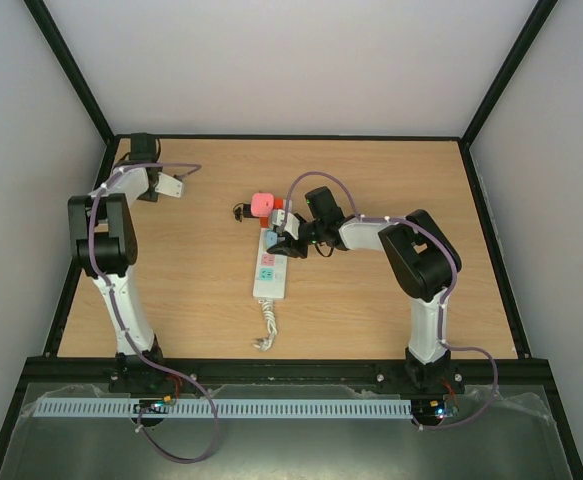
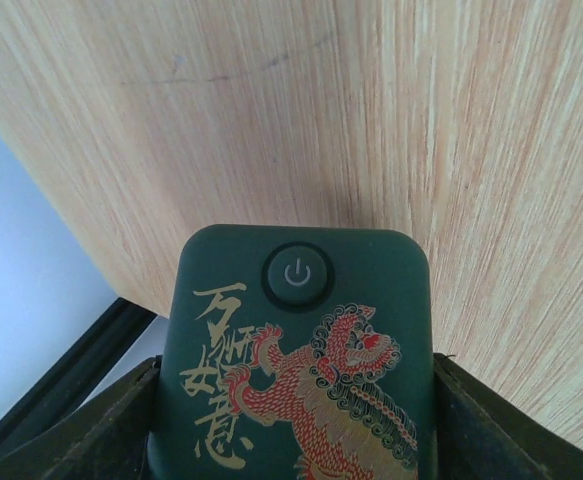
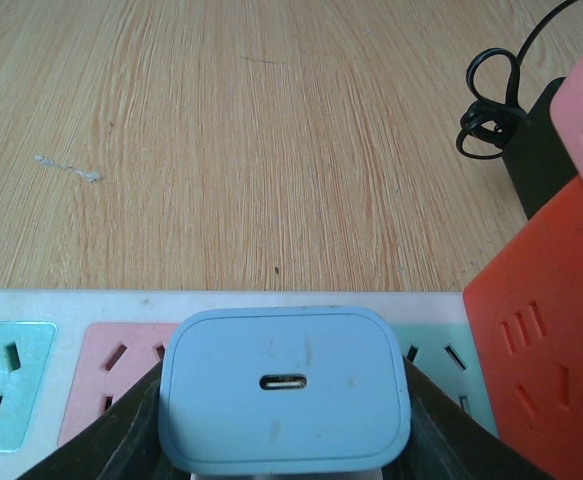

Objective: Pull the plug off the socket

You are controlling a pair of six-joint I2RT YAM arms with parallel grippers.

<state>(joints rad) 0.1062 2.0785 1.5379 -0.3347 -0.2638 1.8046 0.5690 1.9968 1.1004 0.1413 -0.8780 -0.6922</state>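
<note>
**Inspector:** Position of the socket?

**Assistant:** The socket [image 1: 268, 268] lies mid-frame in the top view, lengthwise up the counter [image 1: 371, 300], with its coiled cord [image 1: 267, 325] at the lower end. The right wrist view shows only a band of it along the bottom, both ends cut off.

**Inspector:** And the plug?

**Assistant:** The plug [image 3: 284, 395], a pale blue block, stands at the strip's upper end. Its underside is hidden, so I cannot tell whether the pins are seated. The right hand [image 1: 287, 238] is clamped on it, a dark finger [image 3: 131, 430] against each side. That arm reaches in from the right of the frame with its forearm low.

**Inspector:** Clearances?

**Assistant:** An orange cube adapter [image 3: 541, 370] stands just right of the plug, cropped by the frame edge. A black adapter [image 3: 536, 150] with a tangled lead lies beyond it, upper right. Bare wood lies left of the strip.

**Inspector:** The other hand?

**Assistant:** The left hand [image 1: 171, 186] is at upper left in the top view, near the counter's far corner and well apart from the socket. It is closed on a dark green device [image 2: 296, 340] with a power button, whose lower part is cut off.
</note>
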